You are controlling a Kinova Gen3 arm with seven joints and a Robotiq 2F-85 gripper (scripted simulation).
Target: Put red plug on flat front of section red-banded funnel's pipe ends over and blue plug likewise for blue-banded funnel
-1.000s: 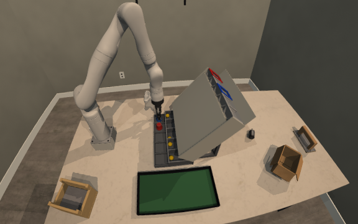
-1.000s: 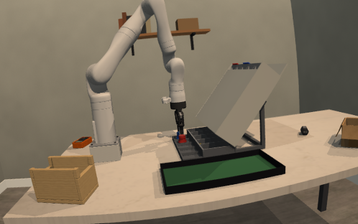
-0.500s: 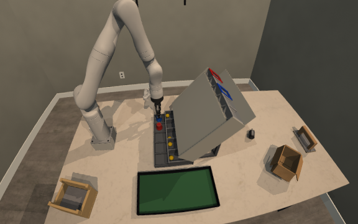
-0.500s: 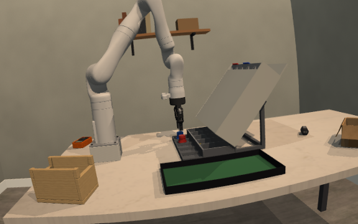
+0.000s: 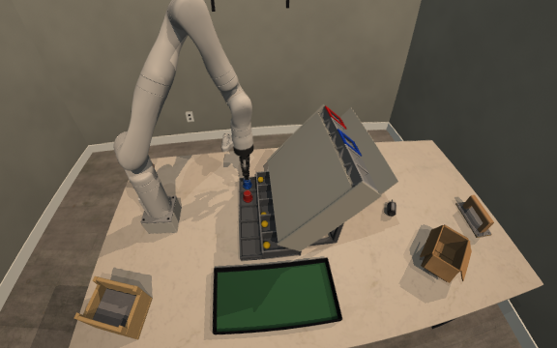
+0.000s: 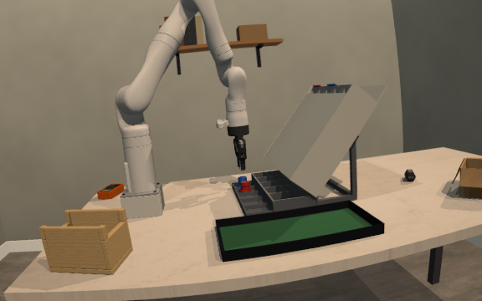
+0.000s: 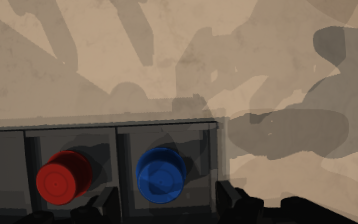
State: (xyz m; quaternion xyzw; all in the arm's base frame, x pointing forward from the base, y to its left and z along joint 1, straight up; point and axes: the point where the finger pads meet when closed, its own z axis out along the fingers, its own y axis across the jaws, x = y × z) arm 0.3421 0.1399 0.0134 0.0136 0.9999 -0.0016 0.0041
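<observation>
The blue plug [image 5: 247,185] [image 6: 242,181] [image 7: 161,175] stands on the flat front part of the farthest section. The red plug [image 5: 248,196] [image 6: 245,186] [image 7: 57,184] stands on the flat front part of the section beside it. My gripper [image 5: 246,178] [image 6: 243,168] [image 7: 167,200] is open and empty, pointing down above the blue plug, clear of it. The red band [image 5: 340,119] [image 6: 316,86] and blue band [image 5: 354,144] [image 6: 331,84] are at the top of the tilted cover [image 5: 307,174] [image 6: 329,130]. The pipes behind it are hidden.
Yellow marbles lie in compartments below the cover, one [image 5: 260,179] in the farthest and others [image 5: 264,223] [image 5: 266,246] nearer. A green tray with black rim [image 5: 215,300] [image 6: 299,242] lies in front. A wooden box [image 5: 143,314] [image 6: 78,247] and cardboard box [image 5: 435,253] [image 6: 477,180] stand farther off.
</observation>
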